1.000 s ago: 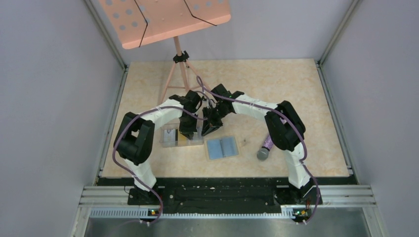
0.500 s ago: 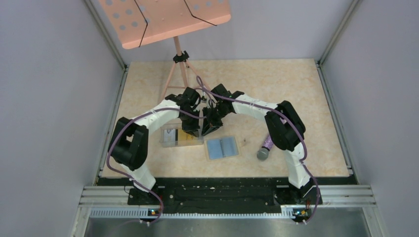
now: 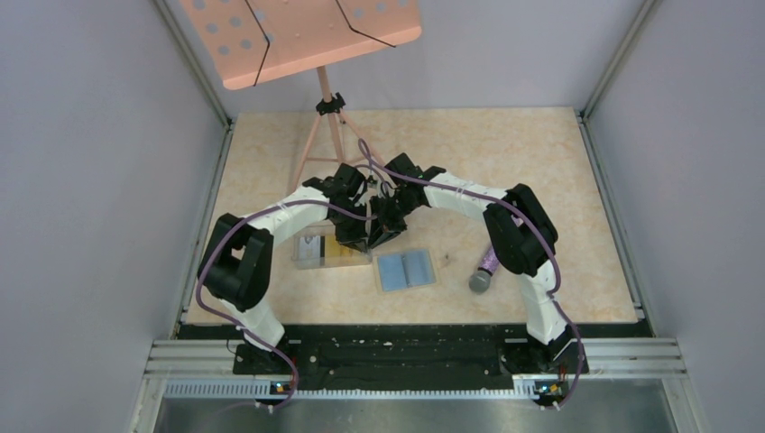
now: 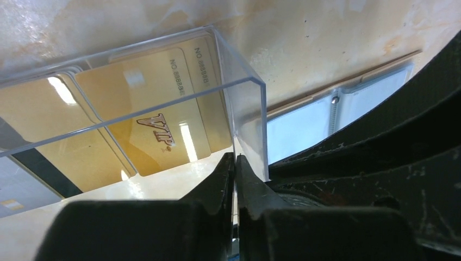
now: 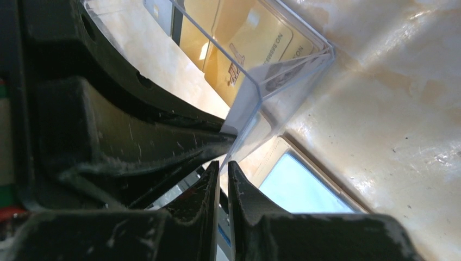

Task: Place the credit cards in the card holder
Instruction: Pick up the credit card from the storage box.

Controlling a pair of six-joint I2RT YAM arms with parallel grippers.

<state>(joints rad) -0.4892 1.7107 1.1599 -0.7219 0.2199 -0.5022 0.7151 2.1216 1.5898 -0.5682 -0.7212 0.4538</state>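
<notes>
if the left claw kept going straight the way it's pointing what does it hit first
The clear box: its corner wall sits right at the tips of the left claw, which are shut on nothing, with gold cards lying just beyond.

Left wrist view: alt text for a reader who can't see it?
The left claw is closed and empty at the end wall of a clear plastic box holding gold credit cards, one printed VIP. Beyond it the card holder lies open, light blue inside, on the beige table.
</notes>
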